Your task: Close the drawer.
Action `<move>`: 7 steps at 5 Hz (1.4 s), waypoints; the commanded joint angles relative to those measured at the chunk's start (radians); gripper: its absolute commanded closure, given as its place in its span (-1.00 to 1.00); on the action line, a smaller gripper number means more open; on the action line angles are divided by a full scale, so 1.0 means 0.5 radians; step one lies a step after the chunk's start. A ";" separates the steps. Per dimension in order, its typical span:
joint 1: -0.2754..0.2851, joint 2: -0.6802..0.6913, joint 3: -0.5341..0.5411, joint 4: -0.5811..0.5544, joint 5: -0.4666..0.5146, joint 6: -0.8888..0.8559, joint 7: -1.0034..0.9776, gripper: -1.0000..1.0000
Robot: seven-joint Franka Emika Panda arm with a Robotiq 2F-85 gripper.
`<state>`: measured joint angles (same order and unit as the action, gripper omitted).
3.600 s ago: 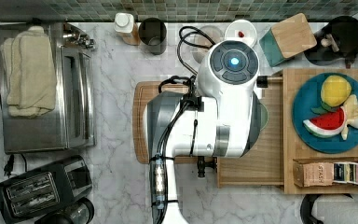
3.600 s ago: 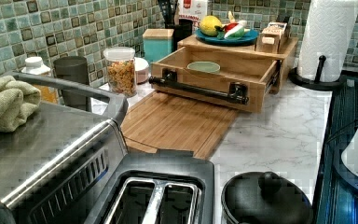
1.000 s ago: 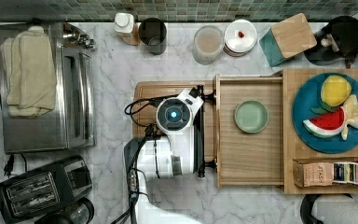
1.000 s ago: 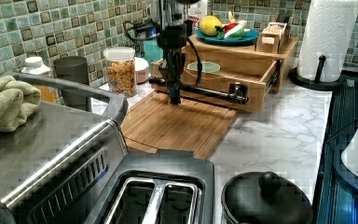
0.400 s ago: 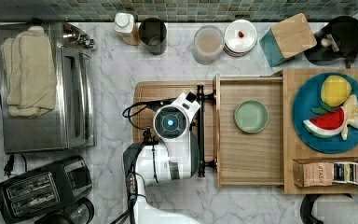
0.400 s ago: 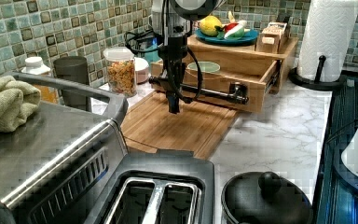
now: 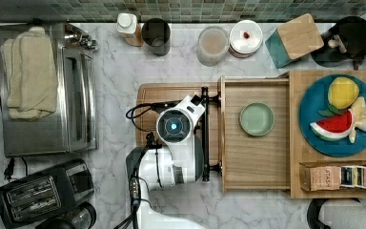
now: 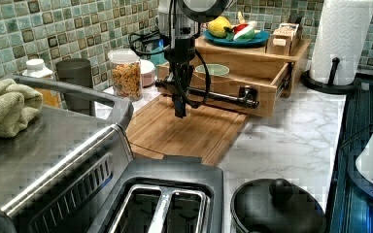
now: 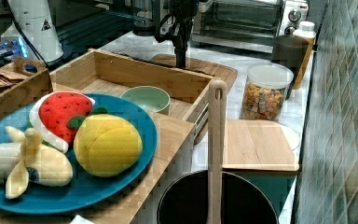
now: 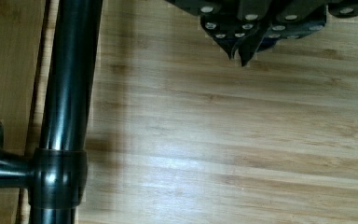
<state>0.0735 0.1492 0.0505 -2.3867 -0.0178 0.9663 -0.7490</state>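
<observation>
Robot gripper, jaws pinched together w/ nothing held, hangs just beside the open drawer's handle; should push squarely mid-bar.

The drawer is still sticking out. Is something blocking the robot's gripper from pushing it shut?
Nothing visible. The gripper hangs over the cutting board, right beside the drawer's black handle, with bare wood between them. Only a small green bowl sits inside the drawer, below its walls, so it probably won't catch.
</observation>
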 commanded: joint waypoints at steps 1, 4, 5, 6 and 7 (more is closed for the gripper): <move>-0.257 -0.078 -0.156 -0.017 0.064 0.011 -0.441 1.00; -0.602 -0.089 -0.304 0.044 0.054 0.035 -0.752 1.00; -0.715 0.079 -0.364 0.242 0.160 0.002 -0.955 1.00; -0.842 0.214 -0.411 0.455 0.254 -0.086 -1.162 1.00; -0.942 0.331 -0.458 0.634 0.379 -0.144 -1.388 1.00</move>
<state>-0.2559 0.2549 -0.0829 -2.2402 0.1262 0.8760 -1.3350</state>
